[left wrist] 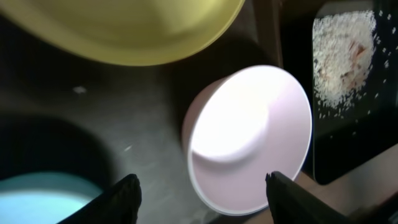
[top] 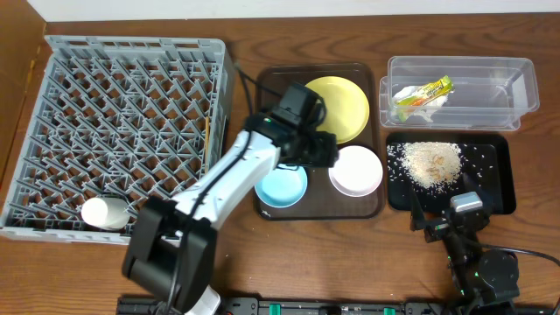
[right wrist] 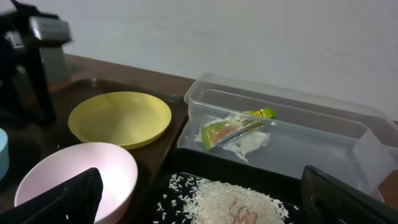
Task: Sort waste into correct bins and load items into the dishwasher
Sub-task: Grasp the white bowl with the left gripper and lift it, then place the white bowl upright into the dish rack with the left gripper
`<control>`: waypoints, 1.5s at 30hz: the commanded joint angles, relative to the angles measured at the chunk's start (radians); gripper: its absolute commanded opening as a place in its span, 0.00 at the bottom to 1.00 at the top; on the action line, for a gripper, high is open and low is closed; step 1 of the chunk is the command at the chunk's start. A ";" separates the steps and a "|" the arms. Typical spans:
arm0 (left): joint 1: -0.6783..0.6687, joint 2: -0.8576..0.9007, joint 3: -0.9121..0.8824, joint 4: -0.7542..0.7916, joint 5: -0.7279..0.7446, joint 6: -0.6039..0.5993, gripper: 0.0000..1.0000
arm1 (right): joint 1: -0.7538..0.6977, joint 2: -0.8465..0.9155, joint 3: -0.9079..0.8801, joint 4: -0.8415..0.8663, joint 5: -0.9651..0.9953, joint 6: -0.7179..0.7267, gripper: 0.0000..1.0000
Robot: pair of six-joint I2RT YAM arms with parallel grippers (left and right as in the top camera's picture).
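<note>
On the dark brown tray [top: 271, 79] lie a pale yellow plate [top: 341, 109], a light blue bowl [top: 282, 186] and a white bowl [top: 356, 171]. My left gripper [top: 329, 156] hovers open between the two bowls. In the left wrist view, the left gripper [left wrist: 205, 194] has the white bowl's [left wrist: 249, 143] near rim between its spread fingers, untouched. The wrapper [top: 423, 93] with white paper lies in the clear tub [top: 490, 74]. Rice grains [top: 429, 162] are heaped on the black tray [top: 494, 197]. My right gripper [top: 443, 210] stands open at that tray's front edge, and in its own view the right gripper [right wrist: 202, 199] faces the rice [right wrist: 230, 202].
The grey dish rack [top: 122, 96] fills the left side of the table. A white cup-like object [top: 105, 213] lies in its front corner. The left arm [top: 223, 179] reaches across the rack's front right corner. Bare wooden table [top: 350, 262] runs along the front.
</note>
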 commanded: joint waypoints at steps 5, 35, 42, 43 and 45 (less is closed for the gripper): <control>-0.064 0.145 0.002 0.064 -0.037 -0.049 0.55 | -0.007 -0.002 -0.002 -0.004 -0.005 0.005 0.99; 0.333 -0.377 0.010 -0.219 -0.945 -0.038 0.08 | -0.007 -0.002 -0.002 -0.004 -0.005 0.005 0.99; 0.398 -0.375 0.008 -0.150 -1.346 0.157 0.07 | -0.007 -0.002 -0.002 -0.004 -0.005 0.005 0.99; 0.404 -0.357 0.008 -0.137 -1.392 0.174 0.07 | -0.007 -0.002 -0.002 -0.004 -0.005 0.005 0.99; 0.417 -0.317 0.008 -0.103 -1.469 0.216 0.07 | -0.007 -0.002 -0.002 -0.004 -0.005 0.005 0.99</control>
